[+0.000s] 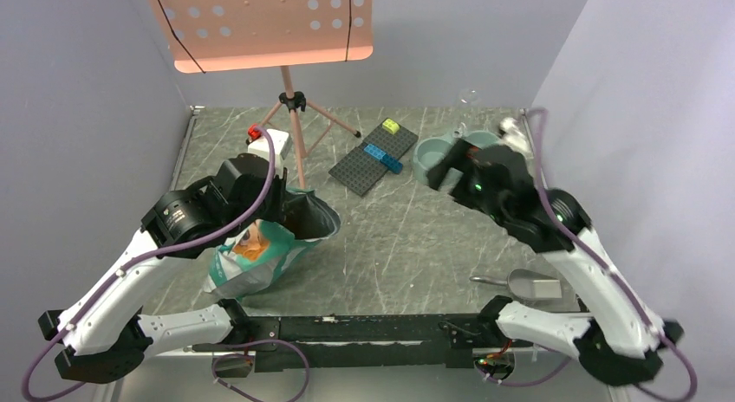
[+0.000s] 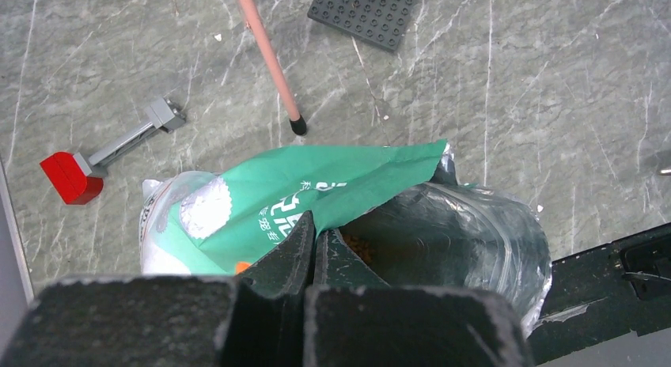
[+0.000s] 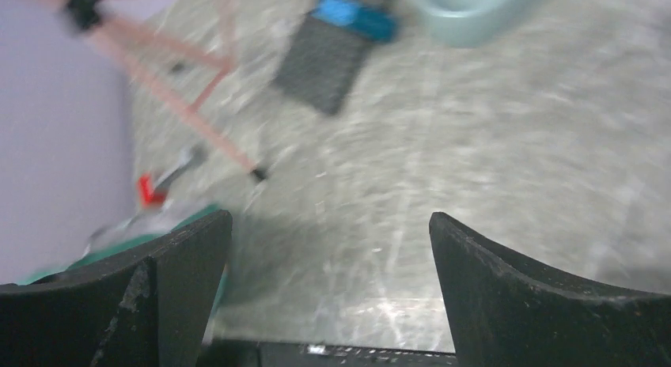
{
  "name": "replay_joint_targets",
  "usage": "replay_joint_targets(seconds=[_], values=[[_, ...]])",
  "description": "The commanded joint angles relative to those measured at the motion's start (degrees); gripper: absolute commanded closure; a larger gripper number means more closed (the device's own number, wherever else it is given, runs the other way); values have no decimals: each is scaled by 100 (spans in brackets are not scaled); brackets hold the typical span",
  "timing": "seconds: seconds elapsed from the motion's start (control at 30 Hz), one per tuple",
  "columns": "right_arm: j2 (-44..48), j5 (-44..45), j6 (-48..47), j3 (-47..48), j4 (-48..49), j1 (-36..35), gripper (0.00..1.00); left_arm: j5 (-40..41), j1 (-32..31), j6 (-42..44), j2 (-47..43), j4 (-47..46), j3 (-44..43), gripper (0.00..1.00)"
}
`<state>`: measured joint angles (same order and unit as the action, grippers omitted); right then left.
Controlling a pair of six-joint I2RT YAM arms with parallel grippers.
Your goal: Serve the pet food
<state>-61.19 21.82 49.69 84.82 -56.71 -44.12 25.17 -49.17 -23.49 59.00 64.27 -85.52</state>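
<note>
The teal-green bag [image 1: 260, 255] lies at the left with its foil-lined mouth [image 2: 467, 240] held open. My left gripper [image 2: 315, 228] is shut on the bag's top rim [image 1: 284, 204]. A little brown pet food [image 2: 358, 247] shows deep inside, right beside the fingers. The pale blue-grey bowl [image 1: 431, 156] stands at the back right. My right gripper [image 1: 444, 171] hovers just in front of it, jaws wide open and nothing between them [image 3: 328, 232]. Its wrist view is blurred and looks left across the table toward the bag [image 3: 119, 248].
A metal scoop [image 1: 530, 285] lies at the near right. A dark baseplate [image 1: 368, 164] with a blue brick [image 1: 382, 156] sits mid-back. A pink stand's leg [image 2: 269, 62] ends beside the bag. A red-tipped grey tool [image 2: 75, 175] lies at the left.
</note>
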Motion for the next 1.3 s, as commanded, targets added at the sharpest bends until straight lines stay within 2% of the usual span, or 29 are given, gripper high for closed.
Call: replay_joint_targets(seconds=[0.0, 0.17, 0.3, 0.37, 0.5, 0.67, 0.73, 0.8, 0.87, 0.97, 1.13, 1.27], values=[[745, 1034, 1455, -1271, -1410, 893, 0, 135, -1, -28, -88, -348, -234, 100], [484, 10, 1895, -2483, -1777, 2510, 0, -97, 4, -7, -58, -492, -286, 100], [558, -119, 2357, -3028, -1868, 3113, 0, -337, 4, -36, -95, -626, -187, 100], [778, -266, 2482, -3380, -1812, 3663, 0, -436, 4, -68, -113, -679, -132, 100], [921, -1111, 2077, -4236, -1034, 4706, 0, -627, 3, -103, -171, -752, -99, 100], [578, -1481, 1840, -4975, -286, 5253, 0, -761, -1, -96, -239, -798, -77, 100], [451, -1607, 1695, -5205, 80, 5329, 9, -807, 2, -86, -247, -786, -84, 100], [341, -1813, 1369, -5338, 555, 5324, 31, -820, -1, -58, -262, -771, -96, 100], [132, -1997, 1132, -5428, 970, 5169, 55, -819, 1, -30, -287, -767, -99, 100], [-384, -1974, 924, -5262, 1276, 4243, 78, -856, 4, 21, -314, -775, -76, 100], [-1650, -1576, 577, -4309, 1313, 1675, 98, -939, 4, 90, -416, -855, 54, 100], [-2272, -1765, -560, -3702, 1976, -38, 100, -689, 10, 94, -592, -1080, 354, 100]])
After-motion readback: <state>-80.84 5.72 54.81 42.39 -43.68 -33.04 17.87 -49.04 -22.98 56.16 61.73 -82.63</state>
